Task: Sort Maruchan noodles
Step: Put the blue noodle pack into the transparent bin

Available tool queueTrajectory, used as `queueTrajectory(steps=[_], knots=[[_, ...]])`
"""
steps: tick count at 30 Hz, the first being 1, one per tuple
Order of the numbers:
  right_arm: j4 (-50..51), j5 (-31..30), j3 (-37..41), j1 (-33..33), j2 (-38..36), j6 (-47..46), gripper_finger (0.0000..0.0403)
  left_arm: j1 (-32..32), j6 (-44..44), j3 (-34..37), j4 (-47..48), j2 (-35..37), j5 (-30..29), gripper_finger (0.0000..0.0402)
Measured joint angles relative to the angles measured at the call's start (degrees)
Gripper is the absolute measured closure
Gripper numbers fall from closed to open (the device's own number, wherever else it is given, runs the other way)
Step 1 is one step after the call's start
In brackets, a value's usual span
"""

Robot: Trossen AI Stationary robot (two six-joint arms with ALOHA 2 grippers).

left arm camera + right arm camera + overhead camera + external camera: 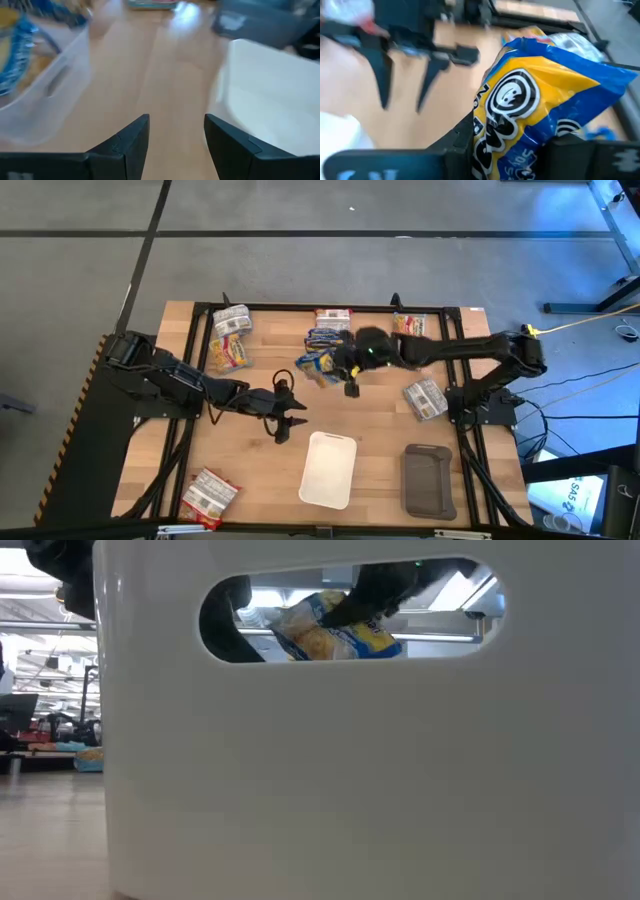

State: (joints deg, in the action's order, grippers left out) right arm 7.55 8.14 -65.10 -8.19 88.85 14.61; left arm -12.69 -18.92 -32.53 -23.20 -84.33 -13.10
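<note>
Through the white tray's handle slot in the low view, my right gripper (385,590) is seen over the table's far middle, shut on a blue-yellow Maruchan packet (318,366) (340,637). My left gripper (285,422) (175,142) is open and empty over bare wood, just left of the white tray (328,470). Other packets lie flat on the table: two at the far left (229,338), two at the far middle (329,326), one red-orange (408,325), one silver-grey at the right (425,398), and one near the front left (208,494). My right gripper pinches the blue-yellow packet by its end (492,142) between the two fingers (452,145), which come from above. The packet is lifted clear of the table. It sticks out tilted toward the table's left (312,368), its crinkled body (540,95) spreading beyond the fingers.
A dark grey tray (428,478) sits right of the white tray near the front edge. A black frame runs along the table's far edge and sides (300,307). Bare wood lies between the left gripper and the front-left packet. In the low view the white tray wall (320,790) blocks most of the scene.
</note>
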Motion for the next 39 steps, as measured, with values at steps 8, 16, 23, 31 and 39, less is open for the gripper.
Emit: queueTrajectory(steps=[8, 16, 23, 31, 39], knots=[[29.41, -5.19, -23.84, -2.13, 9.13, 14.57, 0.0298, -2.05, 1.07, 0.29, 0.63, 3.12, 0.33, 0.0218], [41.54, -4.04, -32.88, -1.92, 16.49, 16.96, 0.0298, -5.35, -0.29, 4.28, 0.1, 9.0, -7.89, 0.0218], [44.63, -4.87, -32.51, -1.96, 20.23, 16.19, 0.0298, -6.45, -3.43, 5.53, 0.44, 9.66, -10.27, 0.0217], [44.67, -4.45, -32.53, -1.96, 22.98, 15.56, 0.0298, -6.43, -3.48, 5.53, 0.39, 9.66, -10.27, 0.0217], [44.22, -2.99, -32.57, -1.96, 26.4, 15.47, 0.0298, -6.43, -3.45, 5.51, 0.26, 9.64, -10.27, 0.0217]])
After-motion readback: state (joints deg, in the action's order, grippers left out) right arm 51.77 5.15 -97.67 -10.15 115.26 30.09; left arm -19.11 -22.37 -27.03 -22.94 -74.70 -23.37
